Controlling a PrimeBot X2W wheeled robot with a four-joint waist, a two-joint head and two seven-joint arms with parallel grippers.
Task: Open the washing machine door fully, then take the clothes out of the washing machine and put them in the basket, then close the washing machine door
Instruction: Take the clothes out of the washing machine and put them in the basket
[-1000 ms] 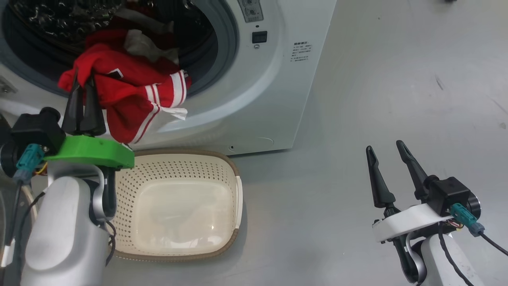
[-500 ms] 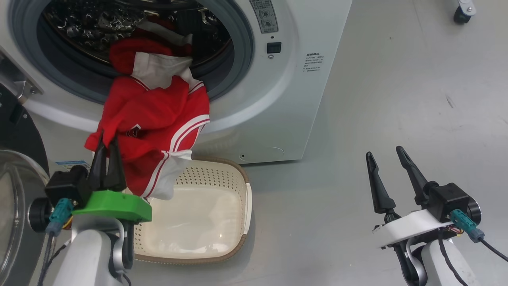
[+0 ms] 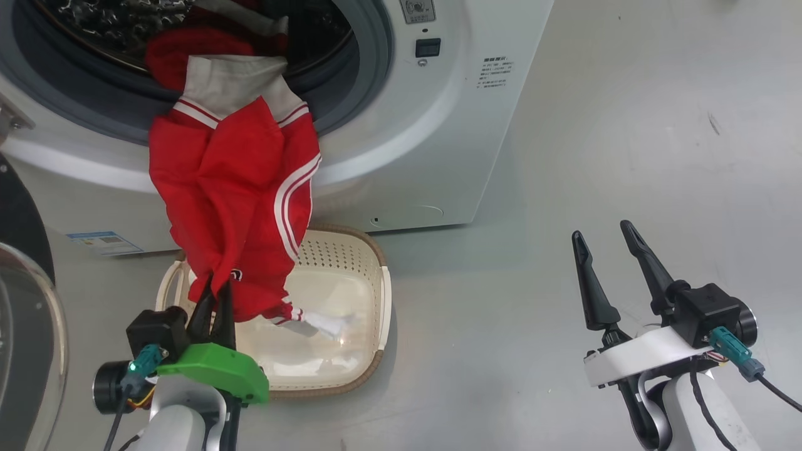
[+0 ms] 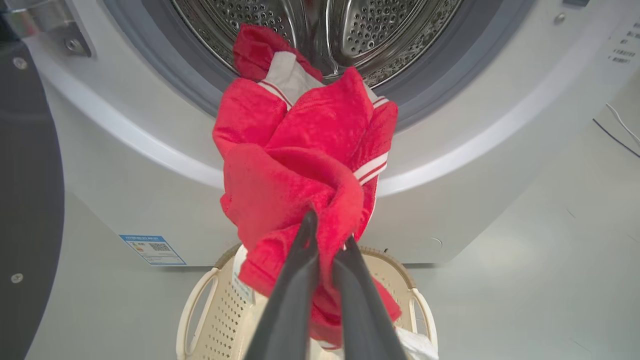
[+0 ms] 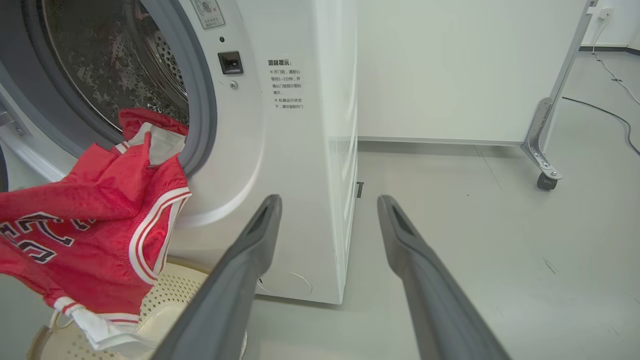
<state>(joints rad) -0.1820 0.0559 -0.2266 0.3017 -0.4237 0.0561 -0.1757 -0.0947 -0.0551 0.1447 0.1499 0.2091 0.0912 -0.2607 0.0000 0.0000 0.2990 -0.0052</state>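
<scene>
Left tool (image 3: 217, 287) tight on clothes (image 3: 232, 188) above the basket (image 3: 384, 299)

The clothes (image 3: 232, 200) are soft matt red cloth of fine mesh, with white trim. The washing machine (image 3: 438, 138) has a smooth, lightly glossy white body; its drum (image 4: 380, 30) is shiny perforated steel, its gasket (image 4: 165, 75) matt grey rubber. The basket (image 3: 383, 300) is cream perforated plastic with a brown woven-look rim. The washing machine door (image 4: 25, 200) has a glossy black rim and clear glass. The floor (image 3: 626, 156) is smooth grey. The left tool (image 4: 327, 235) has dark matt fingers.
</scene>
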